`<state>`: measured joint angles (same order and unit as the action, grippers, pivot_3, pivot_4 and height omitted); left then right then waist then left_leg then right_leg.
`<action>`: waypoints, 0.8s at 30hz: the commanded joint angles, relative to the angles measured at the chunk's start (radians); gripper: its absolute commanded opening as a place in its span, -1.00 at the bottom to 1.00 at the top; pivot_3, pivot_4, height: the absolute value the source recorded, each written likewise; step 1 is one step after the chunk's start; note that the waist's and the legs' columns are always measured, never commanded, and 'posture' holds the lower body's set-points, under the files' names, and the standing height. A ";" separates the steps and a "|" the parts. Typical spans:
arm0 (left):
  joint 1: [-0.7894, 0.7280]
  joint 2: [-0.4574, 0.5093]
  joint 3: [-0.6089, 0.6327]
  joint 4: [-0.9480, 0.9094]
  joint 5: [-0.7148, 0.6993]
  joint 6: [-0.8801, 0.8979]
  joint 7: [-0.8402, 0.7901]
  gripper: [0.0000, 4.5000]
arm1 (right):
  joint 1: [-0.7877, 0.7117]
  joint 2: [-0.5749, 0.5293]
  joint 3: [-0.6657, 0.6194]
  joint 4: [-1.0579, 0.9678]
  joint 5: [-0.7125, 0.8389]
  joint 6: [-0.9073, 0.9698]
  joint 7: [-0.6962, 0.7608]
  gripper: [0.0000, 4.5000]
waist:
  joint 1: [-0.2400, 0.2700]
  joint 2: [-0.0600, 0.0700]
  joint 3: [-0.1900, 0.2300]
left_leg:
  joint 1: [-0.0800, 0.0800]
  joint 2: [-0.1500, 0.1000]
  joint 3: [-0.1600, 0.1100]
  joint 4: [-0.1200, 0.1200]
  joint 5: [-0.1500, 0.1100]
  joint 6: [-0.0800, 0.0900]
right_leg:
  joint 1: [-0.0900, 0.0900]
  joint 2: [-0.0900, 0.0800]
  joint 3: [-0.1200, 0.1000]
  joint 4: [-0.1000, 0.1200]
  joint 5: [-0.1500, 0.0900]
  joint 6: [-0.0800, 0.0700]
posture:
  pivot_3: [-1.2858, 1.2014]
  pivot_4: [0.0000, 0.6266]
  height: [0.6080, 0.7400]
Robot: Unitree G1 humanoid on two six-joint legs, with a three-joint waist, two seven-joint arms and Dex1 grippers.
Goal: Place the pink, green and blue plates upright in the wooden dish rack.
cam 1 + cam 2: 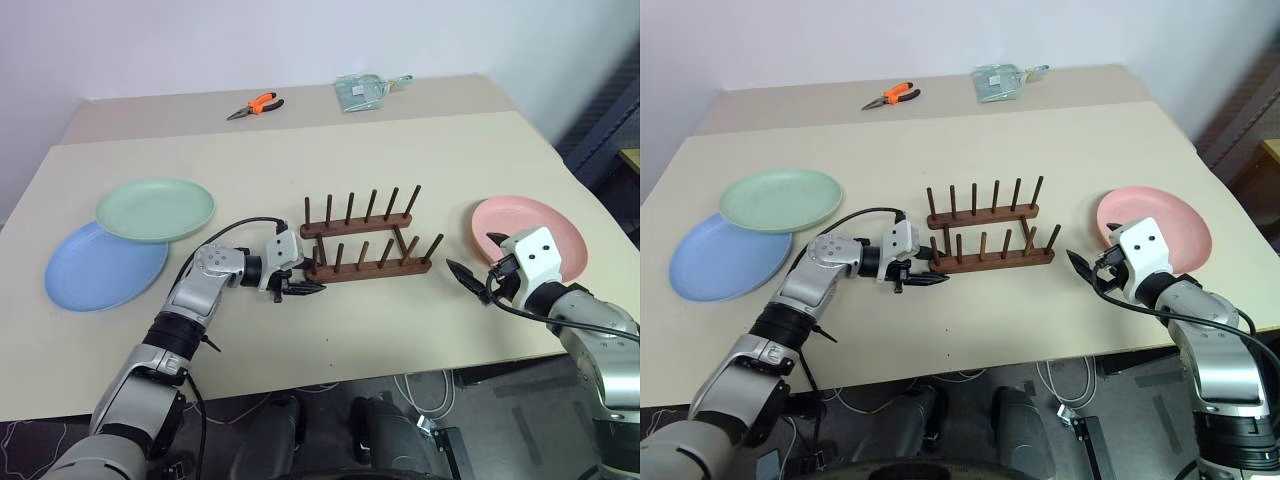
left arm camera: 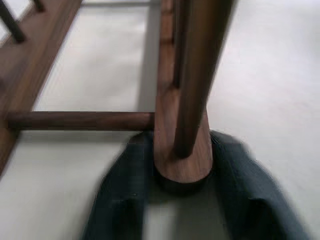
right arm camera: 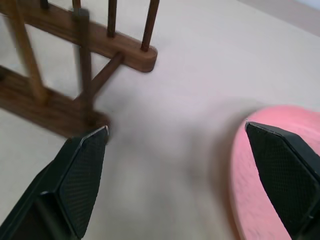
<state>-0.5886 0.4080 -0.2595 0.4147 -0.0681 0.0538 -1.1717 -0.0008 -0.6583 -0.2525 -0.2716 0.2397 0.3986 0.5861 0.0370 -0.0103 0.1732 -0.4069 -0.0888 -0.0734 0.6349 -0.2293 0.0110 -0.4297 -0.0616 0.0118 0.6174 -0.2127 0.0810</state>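
Observation:
The wooden dish rack [image 1: 370, 235] stands mid-table with no plate between its pegs. My left gripper [image 1: 305, 289] is at the left end of its near rail; in the left wrist view its two fingers [image 2: 120, 190] hug that rail end [image 2: 182, 165], partly open and opening. The pink plate [image 1: 530, 230] lies flat to the right of the rack. My right gripper [image 1: 472, 255] hovers open between rack and pink plate, its fingers [image 3: 80, 175] wide apart and holding nothing. At the far left the green plate [image 1: 155, 208] lies flat, overlapping the blue plate [image 1: 100, 268].
Orange-handled pliers [image 1: 256, 104] and a clear plastic packet [image 1: 365, 90] lie on the rear table strip. The table's front edge [image 1: 330, 380] runs just below both arms. Cables hang under the table.

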 commanded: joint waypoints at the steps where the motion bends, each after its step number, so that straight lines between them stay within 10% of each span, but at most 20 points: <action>1: 0.010 0.035 0.005 -0.012 0.029 0.015 0.031 0.69 | 0.009 -0.018 -0.021 -0.023 0.003 -0.021 0.016 1.00 | 0.000 0.000 0.000 | 0.000 0.000 0.000 0.000 0.000 0.000 | 0.000 0.000 0.000 0.000 0.000 0.000 | 0.03 -0.52 0.83; 6: 0.118 0.139 0.053 -0.159 -0.014 0.167 0.050 1.00 | 0.068 -0.031 0.031 -0.089 0.015 -0.010 0.088 0.65 | -0.009 0.001 0.000 | 0.001 0.000 0.000 -0.001 0.000 0.000 | 0.000 0.000 0.000 0.000 0.000 0.001 | 0.03 -0.52 0.83; 13: 0.341 0.143 0.058 -0.548 -0.155 0.389 0.099 -0.30 | 0.067 -0.029 0.139 -0.111 -0.021 0.019 0.098 -0.97 | -0.028 0.003 -0.002 | 0.002 0.001 0.000 -0.002 0.000 0.000 | 0.001 0.000 0.001 0.000 -0.002 -0.003 | 0.03 -0.52 0.83; 15: 0.351 0.104 0.030 -0.587 -0.142 0.428 0.154 -0.74 | 0.051 -0.020 0.168 -0.094 -0.040 0.028 0.083 -1.00 | -0.018 0.003 -0.002 | 0.001 0.001 0.000 -0.001 0.000 0.000 | 0.002 0.000 0.000 -0.001 -0.002 -0.003 | 0.03 -0.52 0.83; 24: 0.248 -0.172 -0.009 -0.367 0.038 0.433 0.587 -0.74 | -0.166 0.131 0.325 0.139 -0.203 0.014 -0.096 -1.00 | 0.002 0.002 -0.003 | 0.000 0.001 -0.001 0.009 -0.001 0.000 | 0.005 0.000 -0.002 0.001 -0.001 -0.001 | 0.03 -0.52 0.83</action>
<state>-0.3357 0.2338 -0.2916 -0.0298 -0.0793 0.4716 -0.6662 -0.1391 -0.5415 0.0692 -0.1685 0.0702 0.4265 0.5326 0.0395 -0.0079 0.1702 -0.4065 -0.0882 -0.0746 0.6452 -0.2300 0.0114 -0.4239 -0.0616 0.0096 0.6188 -0.2136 0.0802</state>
